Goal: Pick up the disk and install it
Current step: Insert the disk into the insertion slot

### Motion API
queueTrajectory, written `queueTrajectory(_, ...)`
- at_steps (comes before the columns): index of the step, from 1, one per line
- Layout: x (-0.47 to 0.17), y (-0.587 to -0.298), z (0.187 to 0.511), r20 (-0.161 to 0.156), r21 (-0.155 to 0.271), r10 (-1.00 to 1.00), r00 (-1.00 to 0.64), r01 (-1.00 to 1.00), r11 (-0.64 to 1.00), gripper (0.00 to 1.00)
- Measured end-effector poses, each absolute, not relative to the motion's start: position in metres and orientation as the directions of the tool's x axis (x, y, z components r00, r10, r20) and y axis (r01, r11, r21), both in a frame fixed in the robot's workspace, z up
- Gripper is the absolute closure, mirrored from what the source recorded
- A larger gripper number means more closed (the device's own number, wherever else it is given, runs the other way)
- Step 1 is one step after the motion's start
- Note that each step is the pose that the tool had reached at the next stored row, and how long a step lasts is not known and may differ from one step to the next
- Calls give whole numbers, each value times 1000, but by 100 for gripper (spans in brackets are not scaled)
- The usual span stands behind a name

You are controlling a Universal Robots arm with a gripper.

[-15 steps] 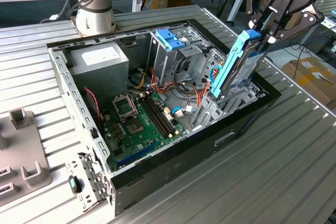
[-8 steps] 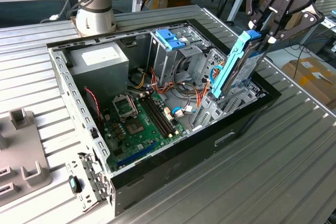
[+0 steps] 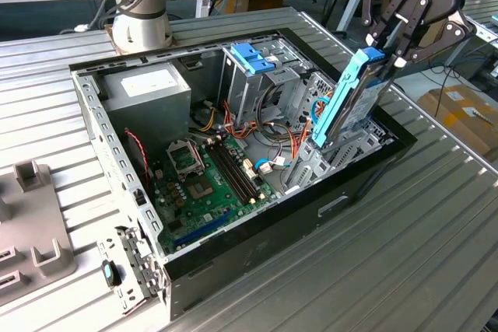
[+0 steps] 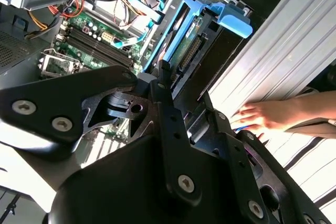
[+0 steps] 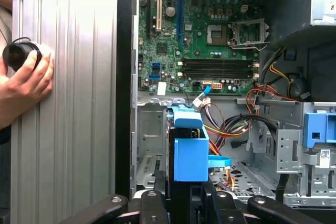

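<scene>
Exterior view: gripper fingers clamped on upper end of disk. Pick-up done. Disk stood tilted, nearly upright, lower end inside bay of open computer case, at exterior view's right. Not yet seated; install unfinished. Hand rested on desk beside case.

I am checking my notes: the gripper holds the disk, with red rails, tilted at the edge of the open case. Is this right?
Not quite: the rails are blue, not red, as the exterior view shows. The gripper does hold the disk tilted at the edge of the open case.
</scene>
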State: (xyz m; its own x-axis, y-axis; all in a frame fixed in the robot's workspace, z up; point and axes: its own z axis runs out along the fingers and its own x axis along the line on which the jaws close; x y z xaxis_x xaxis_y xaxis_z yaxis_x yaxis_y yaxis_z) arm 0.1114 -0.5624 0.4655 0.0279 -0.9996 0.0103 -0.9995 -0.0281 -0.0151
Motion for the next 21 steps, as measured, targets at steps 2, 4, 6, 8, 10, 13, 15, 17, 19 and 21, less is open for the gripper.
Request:
queueTrajectory(2, 111, -562, 464, 10, -15, -1000, 28, -999, -28, 65)
queueTrajectory(4, 111, -562, 463, 10, -15, -1000, 28, -999, -28, 65)
queueTrajectory(6, 111, -562, 463, 10, -15, -1000, 28, -999, -28, 65)
queueTrajectory(8, 111, -562, 462, 10, -15, -1000, 28, -1000, -28, 65)
queueTrajectory(10, 112, -562, 462, 10, -15, -1000, 21, -1000, -21, 65)
queueTrajectory(13, 112, -562, 462, 10, -15, -1000, 20, -1000, -20, 65)
queueTrajectory(15, 112, -562, 462, 10, -15, -1000, 20, -1000, -20, 65)
queueTrajectory(17, 112, -562, 461, 10, -15, -1000, 19, -1000, -19, 65)
queueTrajectory(19, 112, -562, 460, 10, -15, -1000, 19, -1000, -19, 65)
queueTrajectory(21, 112, -562, 460, 10, -15, -1000, 19, -1000, -19, 65)
